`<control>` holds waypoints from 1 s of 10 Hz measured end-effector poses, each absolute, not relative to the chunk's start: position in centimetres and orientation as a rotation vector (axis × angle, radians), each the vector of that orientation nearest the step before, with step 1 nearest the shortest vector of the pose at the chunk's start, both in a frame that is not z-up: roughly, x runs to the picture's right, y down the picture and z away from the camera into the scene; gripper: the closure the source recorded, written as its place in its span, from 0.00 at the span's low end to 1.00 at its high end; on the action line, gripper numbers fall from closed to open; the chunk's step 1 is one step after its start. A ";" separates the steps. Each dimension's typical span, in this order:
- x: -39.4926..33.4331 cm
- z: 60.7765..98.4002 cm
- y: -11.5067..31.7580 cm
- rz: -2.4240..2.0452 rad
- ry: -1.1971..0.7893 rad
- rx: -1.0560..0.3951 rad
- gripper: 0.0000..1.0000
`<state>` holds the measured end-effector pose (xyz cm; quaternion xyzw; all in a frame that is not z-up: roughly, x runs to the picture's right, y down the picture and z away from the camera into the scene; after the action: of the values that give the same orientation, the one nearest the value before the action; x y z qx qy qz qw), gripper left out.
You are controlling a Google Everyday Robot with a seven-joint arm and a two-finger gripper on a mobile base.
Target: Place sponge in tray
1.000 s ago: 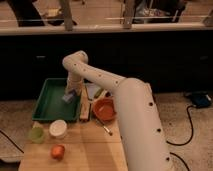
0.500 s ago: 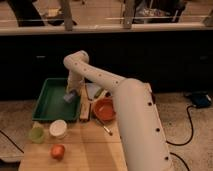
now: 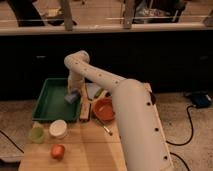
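Green plastic fills the left middle of the frame: the tray (image 3: pixel 49 104) sits on the wooden surface (image 3: pixel 95 145), its raised rim there to keep in whatever is dropped. The white arm (image 3: pixel 125 107) reaches over from the lower right and bends down so the gripper (image 3: pixel 73 94) hangs above the tray's right-hand part, just inside the rim. The jaws look open above the sponge (image 3: pixel 70 98), a small pale-blue block below their tip. It seems to rest on the tray floor, though I can't be sure. Its long axis runs on a slant, from lower left up to upper right, tilted rather than flat. The open jaws suggest it is laid down, not carried. To my eye the release is already done.
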<state>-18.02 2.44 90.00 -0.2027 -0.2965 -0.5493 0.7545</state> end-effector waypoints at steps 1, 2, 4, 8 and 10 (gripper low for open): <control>-18.0 90.1 2.4 -1.193 -0.647 -0.441 0.42; -18.0 90.1 2.4 -1.189 -0.648 -0.441 0.52; -18.1 90.2 2.4 -1.183 -0.651 -0.440 0.72; -18.1 90.3 2.4 -1.177 -0.653 -0.440 0.97; -18.0 90.3 2.4 -1.177 -0.653 -0.440 0.97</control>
<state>-18.04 2.39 90.31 -0.2023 -0.2997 -0.5405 0.7597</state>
